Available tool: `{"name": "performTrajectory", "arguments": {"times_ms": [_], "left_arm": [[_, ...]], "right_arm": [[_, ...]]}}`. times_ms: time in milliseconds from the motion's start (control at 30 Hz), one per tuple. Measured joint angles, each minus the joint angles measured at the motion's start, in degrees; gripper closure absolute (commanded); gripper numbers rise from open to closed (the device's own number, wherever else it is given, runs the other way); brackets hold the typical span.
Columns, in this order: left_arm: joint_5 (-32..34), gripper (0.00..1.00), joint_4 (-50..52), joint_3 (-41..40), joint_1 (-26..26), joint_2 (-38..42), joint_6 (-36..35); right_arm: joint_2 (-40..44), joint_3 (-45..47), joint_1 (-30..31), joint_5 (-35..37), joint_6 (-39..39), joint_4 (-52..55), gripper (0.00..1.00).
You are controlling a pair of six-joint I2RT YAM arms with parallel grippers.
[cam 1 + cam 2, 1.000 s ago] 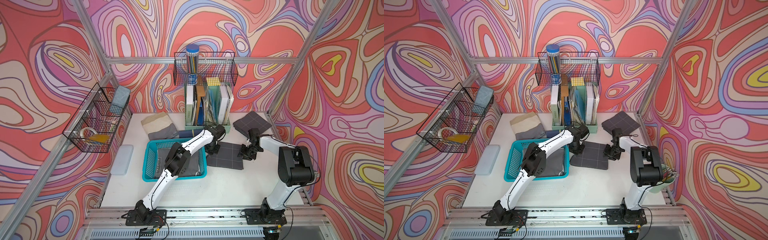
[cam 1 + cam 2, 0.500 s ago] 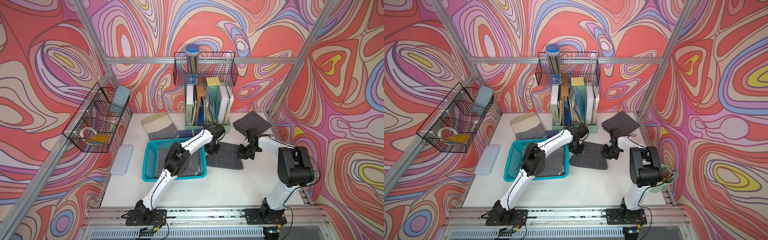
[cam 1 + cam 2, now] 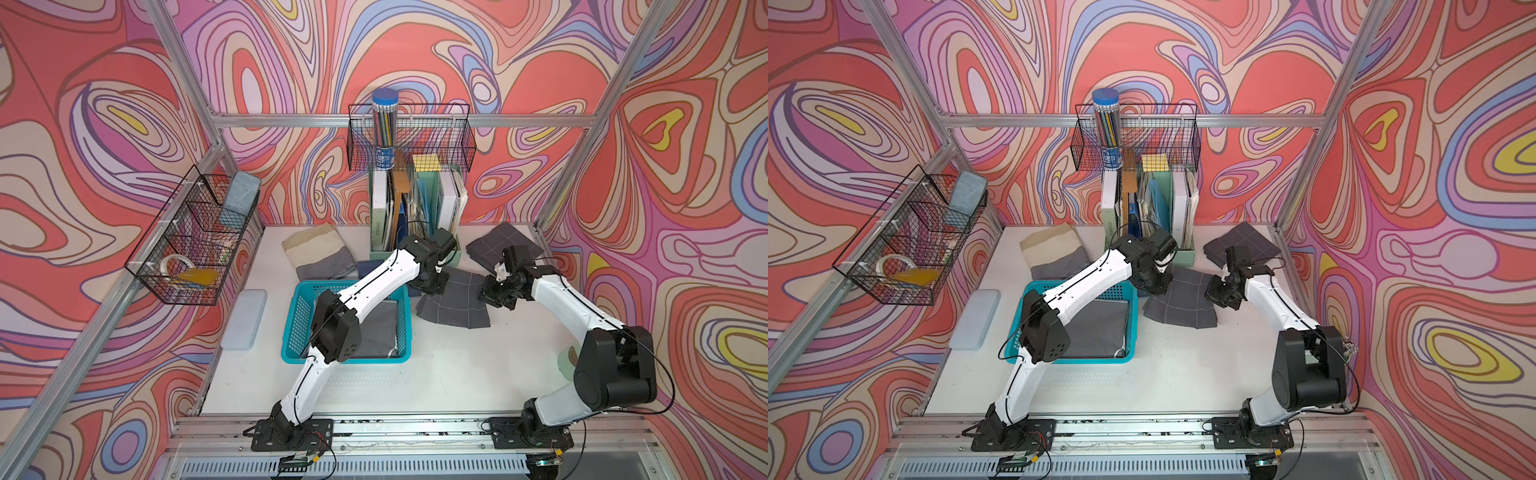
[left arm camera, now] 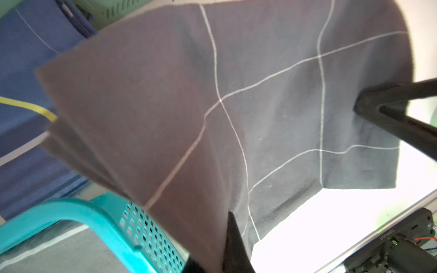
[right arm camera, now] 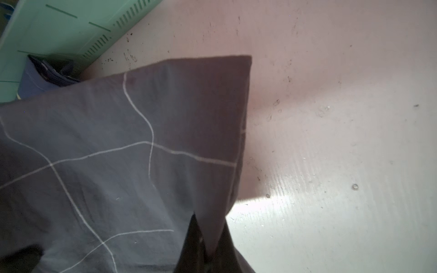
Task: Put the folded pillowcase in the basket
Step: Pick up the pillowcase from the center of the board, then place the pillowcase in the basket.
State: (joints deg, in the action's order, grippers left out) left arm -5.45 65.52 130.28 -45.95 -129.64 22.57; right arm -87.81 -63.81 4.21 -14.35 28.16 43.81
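Note:
The folded pillowcase [image 3: 455, 303], dark grey with thin white grid lines, is held up over the white table just right of the basket [image 3: 347, 360], a turquoise perforated tub with a grey cloth inside. My left gripper [image 3: 428, 287] is shut on the pillowcase's left edge, beside the basket's far right corner. My right gripper [image 3: 492, 293] is shut on its right edge. In the left wrist view the pillowcase [image 4: 236, 106] runs up between the left gripper [image 4: 212, 257] jaws, over the basket [image 4: 94, 212] rim. In the right wrist view a corner of the pillowcase [image 5: 118, 153] is pinched in the right gripper [image 5: 209, 238].
A second grey grid cloth [image 3: 503, 249] lies at the back right. Beige and grey folded cloths [image 3: 318, 253] and a blue cloth [image 3: 370, 266] sit behind the basket. A green file rack [image 3: 415, 208] stands at the back, a white case [image 3: 245, 318] at the left, wire baskets [image 3: 191, 237] on the walls.
My right gripper has shut on the pillowcase's right edge. The left arm keeps its grip and has moved up.

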Motion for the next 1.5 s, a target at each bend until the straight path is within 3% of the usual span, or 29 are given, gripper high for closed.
{"name": "performTrajectory", "arguments": {"times_ms": [233,367,567,733,933,1233,1500], "left_arm": [[1.31,1.00,0.28,-0.31,-0.52,-0.07,0.61],[4.22,1.00,1.20,-3.41,-0.52,3.45,0.85],[8.85,1.00,0.98,-19.61,0.96,20.11,2.99],[12.04,1.00,0.98,-33.46,6.80,34.82,4.76],[15.34,1.00,1.81,-42.34,12.41,43.17,4.92],[16.57,1.00,1.38,-54.90,23.12,45.33,4.50],[16.52,1.00,-2.82,-59.12,25.94,41.55,4.31]], "right_arm": [[3.80,-1.01,0.42,-0.15,0.20,3.54,1.00],[6.93,-4.90,5.27,-0.28,1.92,5.38,1.00],[6.95,-10.25,19.65,0.00,6.86,4.72,1.00],[0.87,-16.41,28.83,1.03,10.16,2.97,1.00],[-8.20,-23.45,37.55,2.01,12.59,-0.87,1.00],[-20.41,-25.44,43.04,2.12,15.23,-5.75,1.00],[-21.62,-24.06,43.12,2.64,16.52,-7.82,1.00]]}}
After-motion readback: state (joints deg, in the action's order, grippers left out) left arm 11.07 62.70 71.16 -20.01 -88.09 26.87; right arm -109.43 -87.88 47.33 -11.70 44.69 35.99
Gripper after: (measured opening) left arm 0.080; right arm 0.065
